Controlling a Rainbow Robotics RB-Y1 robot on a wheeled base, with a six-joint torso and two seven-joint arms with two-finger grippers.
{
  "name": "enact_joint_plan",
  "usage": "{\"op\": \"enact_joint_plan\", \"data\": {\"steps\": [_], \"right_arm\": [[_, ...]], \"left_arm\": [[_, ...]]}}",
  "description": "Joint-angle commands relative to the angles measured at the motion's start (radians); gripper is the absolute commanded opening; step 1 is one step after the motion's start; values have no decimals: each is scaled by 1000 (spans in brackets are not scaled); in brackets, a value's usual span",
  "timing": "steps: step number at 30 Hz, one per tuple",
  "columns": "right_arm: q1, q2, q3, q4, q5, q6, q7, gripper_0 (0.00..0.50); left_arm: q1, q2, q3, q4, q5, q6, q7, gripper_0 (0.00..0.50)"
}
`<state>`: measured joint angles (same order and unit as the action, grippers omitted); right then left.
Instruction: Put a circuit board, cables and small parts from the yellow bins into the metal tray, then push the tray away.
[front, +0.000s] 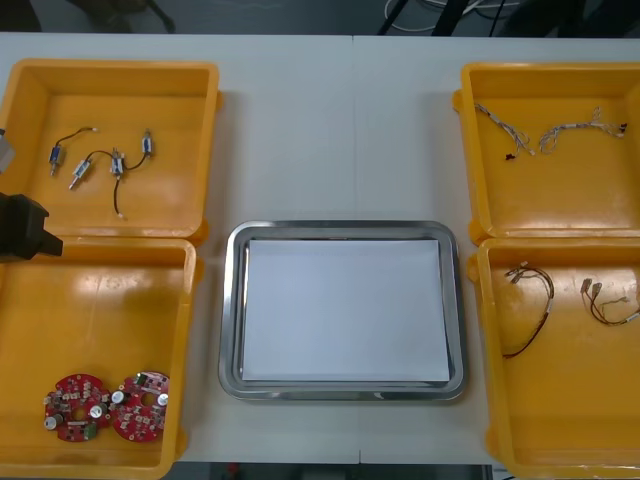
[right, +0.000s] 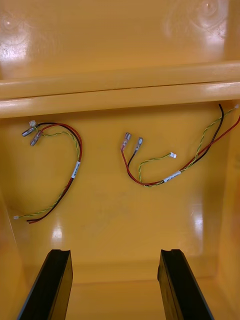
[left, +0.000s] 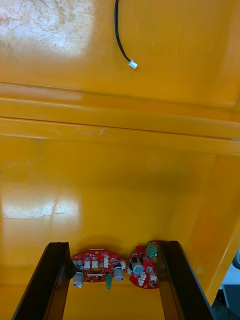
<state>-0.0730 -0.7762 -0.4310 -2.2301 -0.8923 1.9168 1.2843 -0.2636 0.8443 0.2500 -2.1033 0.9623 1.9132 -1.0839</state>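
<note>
Left end effector (left: 114, 246): fingers wide apart, empty, over near-left yellow bin (front: 185, 330). Circuit boards (left: 97, 264) side by side on bin floor, framed between fingers; this arm nearer. Right end effector (right: 115, 251): spread, empty, above red and yellow cables (right: 76, 167). Metal tray (front: 232, 300) unloaded.

My left gripper (left: 114, 245) has its fingers spread, and two circuit boards (left: 95, 262) lie side by side in the gap. Clear floor runs beyond them to the ridged bin walls (left: 120, 125). My right gripper (right: 114, 252), equally wide, faces bare floor before two loose cables (right: 70, 165). The tray (front: 228, 300) has a raised rim around its open white floor.
</note>
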Motion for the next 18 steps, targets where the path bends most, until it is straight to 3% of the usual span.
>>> {"op": "enact_joint_plan", "data": {"steps": [1,18], "right_arm": [[10,-40,-3,-19,-4,3,41,500],[10,-40,-3,-19,-4,3,41,500]], "left_arm": [[18,47,23,-30,-8,7,-102,500],[18,47,23,-30,-8,7,-102,500]]}}
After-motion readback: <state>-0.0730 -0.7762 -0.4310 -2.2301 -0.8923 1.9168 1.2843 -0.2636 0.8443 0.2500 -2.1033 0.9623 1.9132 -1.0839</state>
